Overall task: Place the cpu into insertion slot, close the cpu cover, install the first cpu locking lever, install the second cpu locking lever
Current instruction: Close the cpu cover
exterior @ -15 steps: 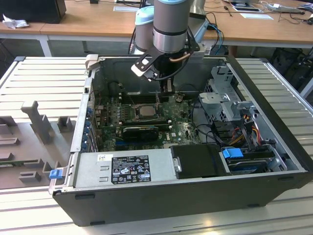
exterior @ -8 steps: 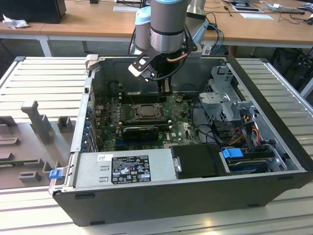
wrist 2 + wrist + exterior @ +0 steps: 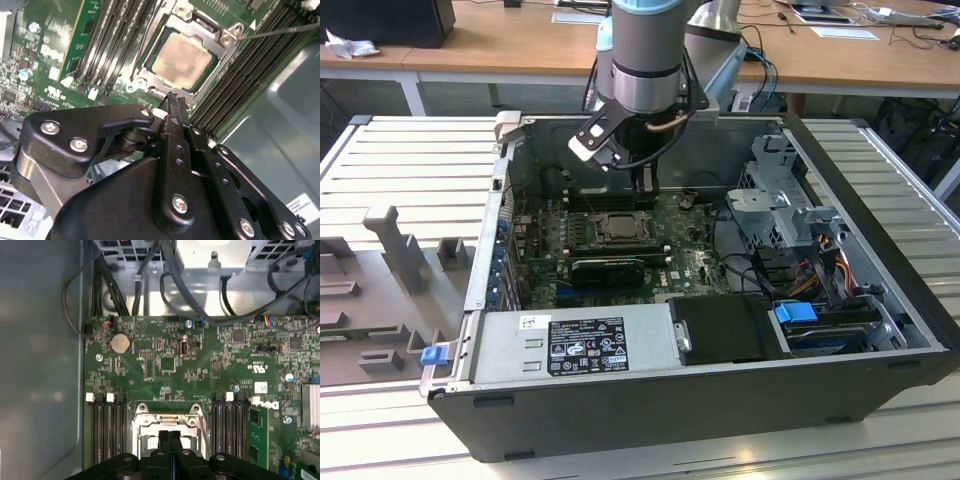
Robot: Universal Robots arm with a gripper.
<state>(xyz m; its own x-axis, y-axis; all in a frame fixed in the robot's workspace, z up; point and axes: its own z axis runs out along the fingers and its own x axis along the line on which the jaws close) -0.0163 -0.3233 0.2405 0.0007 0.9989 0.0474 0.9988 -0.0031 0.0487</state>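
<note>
Midway: the cpu (image 3: 181, 60) sits under the lowered cpu cover (image 3: 149, 80); my gripper (image 3: 173, 101) hovers near, pinched shut, empty; one locking lever (image 3: 280, 31) looks unlatched.

Little print can be read: small text is borne by the label (image 3: 588, 347) on the power supply (image 3: 505, 350), and white marks are printed on the motherboard (image 3: 150, 371).

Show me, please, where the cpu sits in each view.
Exterior view: the cpu lies directly under the gripper, near the picture's middle.
Second wrist view: the cpu is the pale square inside the cpu cover, beyond the shut fingertips.
First wrist view: pale patches beside the fingertips, inside the cover.
Shared landmark: black memory slots flanking it.
</note>
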